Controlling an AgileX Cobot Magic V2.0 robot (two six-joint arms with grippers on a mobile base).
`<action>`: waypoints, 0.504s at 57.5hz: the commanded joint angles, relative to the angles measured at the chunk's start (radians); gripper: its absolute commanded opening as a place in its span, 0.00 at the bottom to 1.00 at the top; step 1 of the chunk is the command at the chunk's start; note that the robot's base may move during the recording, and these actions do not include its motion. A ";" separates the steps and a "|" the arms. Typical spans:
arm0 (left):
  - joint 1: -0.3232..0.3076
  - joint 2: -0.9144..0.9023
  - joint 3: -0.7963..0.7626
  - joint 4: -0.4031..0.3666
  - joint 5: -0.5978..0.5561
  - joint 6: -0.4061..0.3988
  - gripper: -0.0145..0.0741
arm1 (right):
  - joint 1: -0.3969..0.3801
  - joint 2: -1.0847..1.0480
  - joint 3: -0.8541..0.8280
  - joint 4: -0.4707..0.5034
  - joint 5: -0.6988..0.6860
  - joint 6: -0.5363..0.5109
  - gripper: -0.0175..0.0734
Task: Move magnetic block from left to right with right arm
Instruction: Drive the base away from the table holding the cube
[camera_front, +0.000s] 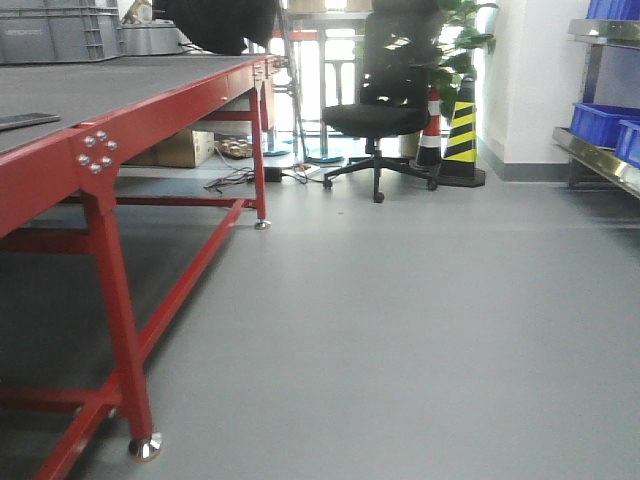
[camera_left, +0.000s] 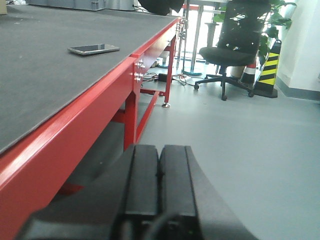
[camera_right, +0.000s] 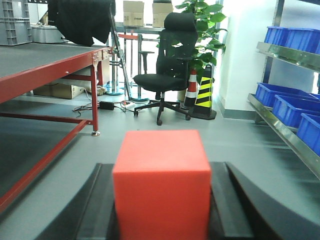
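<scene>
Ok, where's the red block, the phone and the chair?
block (camera_right: 161, 185): right wrist view, middle of its front face.
phone (camera_left: 94, 49): left wrist view, middle of its screen.
chair (camera_front: 375, 119): front view, on its seat.

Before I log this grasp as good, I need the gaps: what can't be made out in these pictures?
- Underside of the block: right wrist view, cut off by the bottom edge; its near face is blurred.
- Pads of the right gripper: same view, hidden behind the block.
- Arms and block: the front view shows none of them.
- Base of the left gripper: left wrist view, cut off by the bottom edge.
</scene>
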 joint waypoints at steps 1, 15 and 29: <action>0.000 -0.006 0.008 -0.007 -0.085 -0.002 0.03 | -0.006 0.007 -0.029 -0.009 -0.096 -0.007 0.45; 0.000 -0.006 0.008 -0.007 -0.085 -0.002 0.03 | -0.006 0.007 -0.029 -0.009 -0.096 -0.007 0.45; 0.000 -0.006 0.008 -0.007 -0.085 -0.002 0.03 | -0.006 0.007 -0.029 -0.009 -0.096 -0.007 0.45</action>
